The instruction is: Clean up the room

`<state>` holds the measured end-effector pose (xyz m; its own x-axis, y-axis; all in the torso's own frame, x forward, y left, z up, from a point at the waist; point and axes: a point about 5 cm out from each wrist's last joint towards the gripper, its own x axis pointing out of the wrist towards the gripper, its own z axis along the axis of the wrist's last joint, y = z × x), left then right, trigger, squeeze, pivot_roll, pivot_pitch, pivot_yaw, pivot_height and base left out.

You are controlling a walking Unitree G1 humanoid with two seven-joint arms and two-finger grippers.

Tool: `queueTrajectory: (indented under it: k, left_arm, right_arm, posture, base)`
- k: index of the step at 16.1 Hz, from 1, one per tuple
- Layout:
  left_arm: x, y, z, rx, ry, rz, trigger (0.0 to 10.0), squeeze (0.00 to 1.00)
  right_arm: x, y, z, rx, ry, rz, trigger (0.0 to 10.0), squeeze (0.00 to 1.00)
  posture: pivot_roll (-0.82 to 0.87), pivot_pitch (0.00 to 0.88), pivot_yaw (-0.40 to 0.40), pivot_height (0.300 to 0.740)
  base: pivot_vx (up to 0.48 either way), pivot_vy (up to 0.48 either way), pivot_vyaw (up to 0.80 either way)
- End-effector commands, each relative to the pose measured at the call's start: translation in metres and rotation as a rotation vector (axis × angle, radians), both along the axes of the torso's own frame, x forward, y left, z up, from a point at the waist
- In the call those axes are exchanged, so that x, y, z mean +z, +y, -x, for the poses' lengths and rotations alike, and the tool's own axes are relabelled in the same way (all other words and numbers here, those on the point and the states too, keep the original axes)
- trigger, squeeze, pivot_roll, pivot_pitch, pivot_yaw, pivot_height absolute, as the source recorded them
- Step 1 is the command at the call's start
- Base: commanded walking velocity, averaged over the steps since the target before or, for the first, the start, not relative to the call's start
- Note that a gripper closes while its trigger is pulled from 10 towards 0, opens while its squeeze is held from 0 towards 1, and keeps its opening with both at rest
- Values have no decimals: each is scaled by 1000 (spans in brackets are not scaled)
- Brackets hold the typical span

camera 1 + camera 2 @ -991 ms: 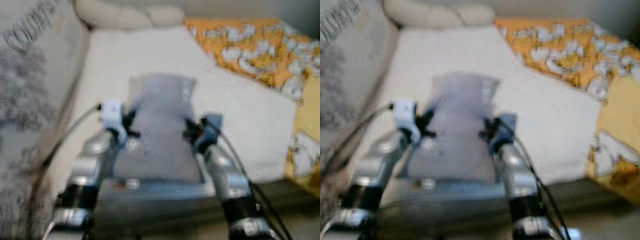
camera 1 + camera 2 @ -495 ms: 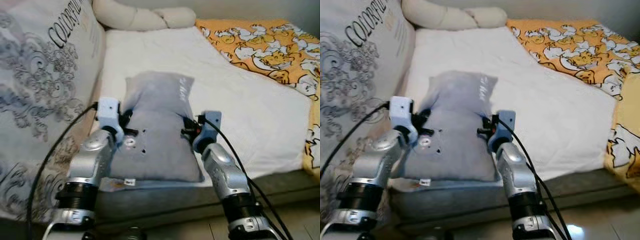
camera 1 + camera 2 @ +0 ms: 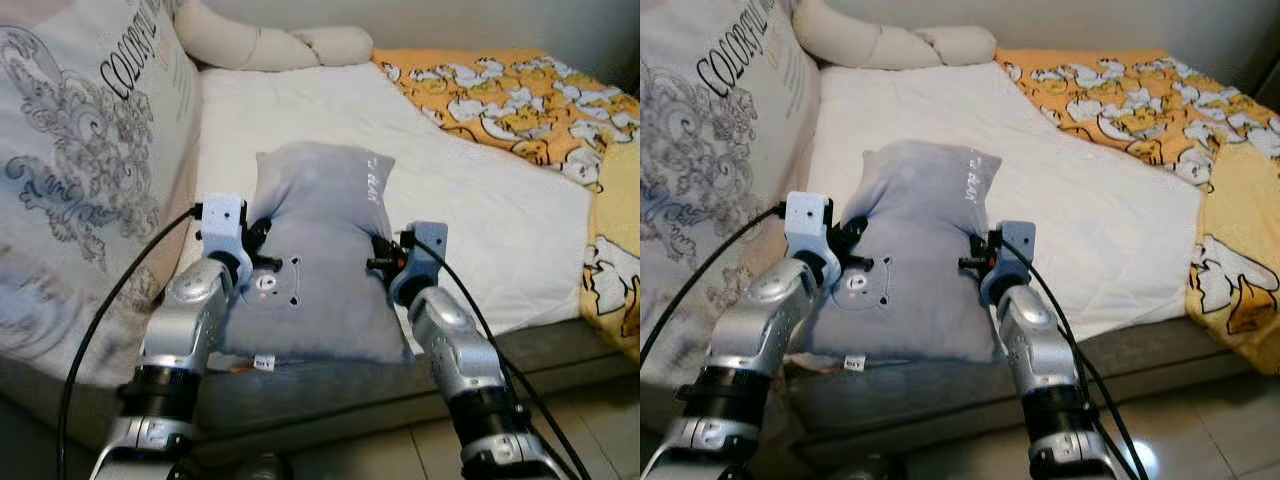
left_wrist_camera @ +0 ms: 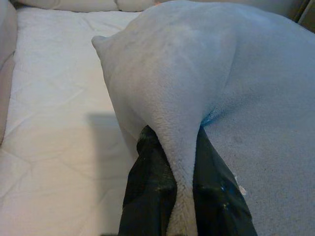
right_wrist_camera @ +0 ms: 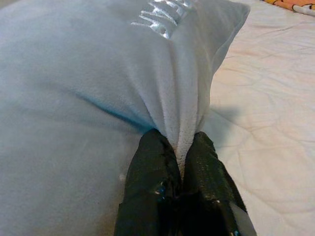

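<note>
head stereo pair: looks forward and down at the bed, from near its edge | wrist views: each very close, along its own fingers into the grey pillow | shared: pillow and white sheet

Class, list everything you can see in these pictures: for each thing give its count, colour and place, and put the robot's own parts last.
grey pillow: one, grey with a bear face, near the bed's front edge, pinched on both sides.
white sheet: one, white, covering the mattress.
patterned duvet: one, white with grey scrolls and lettering, piled on the left.
cream cushion: one, cream, twisted, at the far end.
orange blanket: one, orange with cartoon ducks, on the right.
floor: pale tiles, in front of the bed.
left gripper: one, black fingers, clamped on the pillow's left edge.
right gripper: one, black fingers, clamped on the pillow's right edge.
</note>
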<state>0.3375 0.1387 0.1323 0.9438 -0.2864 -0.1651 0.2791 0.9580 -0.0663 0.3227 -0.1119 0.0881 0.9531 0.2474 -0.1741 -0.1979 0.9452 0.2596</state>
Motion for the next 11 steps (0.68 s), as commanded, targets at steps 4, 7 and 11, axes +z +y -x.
queueTrajectory:
  k: [4,7,11]
  left_arm:
    - [4,8,-2,38,-31,-14,10000,0]
    - [4,6,-3,32,-31,-14,10000,0]
    - [4,7,-4,36,-38,-16,10000,0]
  right_arm:
    - [8,-7,-4,-36,-31,-4,10000,0]
    - [8,-7,-3,-38,-33,-1,10000,0]
    - [8,-5,-4,-9,-35,30,10000,0]
  posture:
    - [148,0,-10,740]
    - [144,0,-9,740]
    - [149,0,-10,740]
  base:
    - [301,0,0]
    - [300,0,0]
    - [304,0,200]
